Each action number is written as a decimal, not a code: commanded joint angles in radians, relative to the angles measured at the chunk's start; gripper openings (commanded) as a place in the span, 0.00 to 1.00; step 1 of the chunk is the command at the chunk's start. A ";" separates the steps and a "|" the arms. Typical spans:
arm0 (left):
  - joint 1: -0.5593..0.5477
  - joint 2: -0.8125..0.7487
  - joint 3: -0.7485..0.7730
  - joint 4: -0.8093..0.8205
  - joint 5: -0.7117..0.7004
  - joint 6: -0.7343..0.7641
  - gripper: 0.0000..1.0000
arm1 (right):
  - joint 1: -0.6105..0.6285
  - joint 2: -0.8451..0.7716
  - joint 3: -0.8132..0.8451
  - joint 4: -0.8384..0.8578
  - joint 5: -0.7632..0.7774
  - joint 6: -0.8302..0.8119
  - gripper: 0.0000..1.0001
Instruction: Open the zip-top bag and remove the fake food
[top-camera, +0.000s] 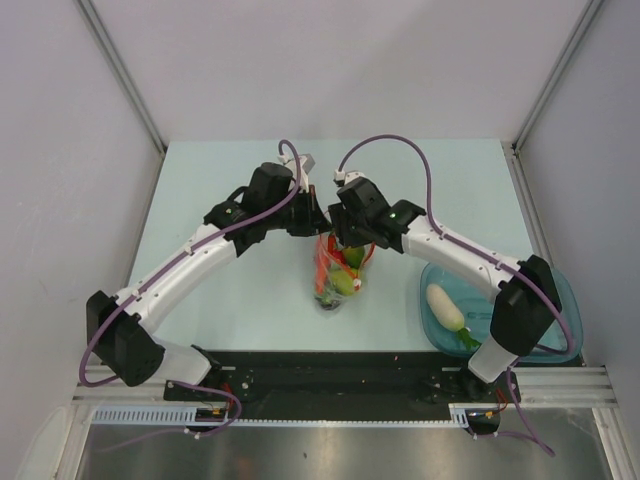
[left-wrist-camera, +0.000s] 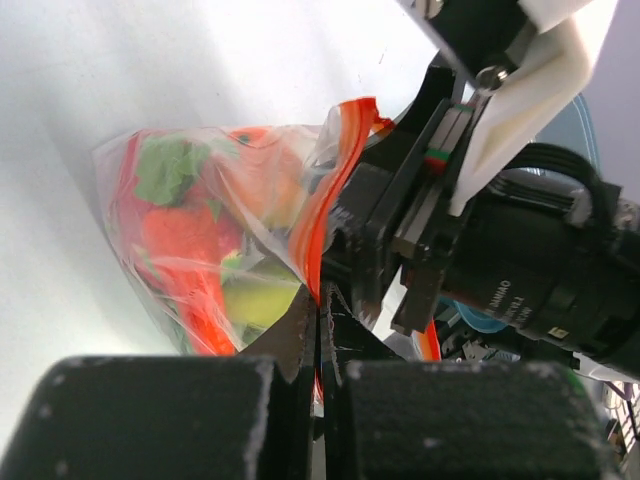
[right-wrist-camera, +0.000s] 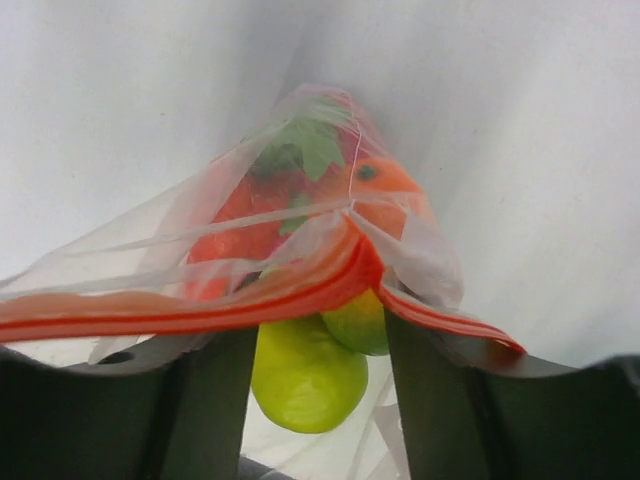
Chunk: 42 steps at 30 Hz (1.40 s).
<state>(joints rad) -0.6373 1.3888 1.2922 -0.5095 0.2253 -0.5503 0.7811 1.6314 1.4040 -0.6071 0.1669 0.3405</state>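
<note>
The zip-top bag hangs mouth-up between both grippers over the table, with fake food still inside. My left gripper is shut on the bag's red-orange zip strip at one edge of the mouth. My right gripper reaches into the mouth, its fingers apart. A green fruit lies between them, against the left finger, and a second green piece rests by the right one. Deeper in the bag show the pink-red dragon fruit with green leaves and an orange.
A teal translucent tray sits at the right near the right arm's base, with the white radish lying in it. Grey walls close in the table on three sides. The black base rail runs along the near edge.
</note>
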 joint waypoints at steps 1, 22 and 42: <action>-0.005 -0.001 0.004 0.049 0.032 -0.005 0.00 | -0.003 0.024 -0.029 0.078 0.049 -0.043 0.62; -0.005 0.110 0.032 0.066 0.051 0.029 0.00 | -0.057 0.173 -0.089 0.188 0.069 -0.055 0.72; -0.005 0.138 0.052 0.058 0.036 0.026 0.00 | -0.042 -0.106 -0.123 0.119 0.042 -0.051 0.08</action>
<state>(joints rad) -0.6373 1.5204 1.3056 -0.4793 0.2485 -0.5385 0.7315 1.6806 1.2850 -0.4698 0.2127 0.2760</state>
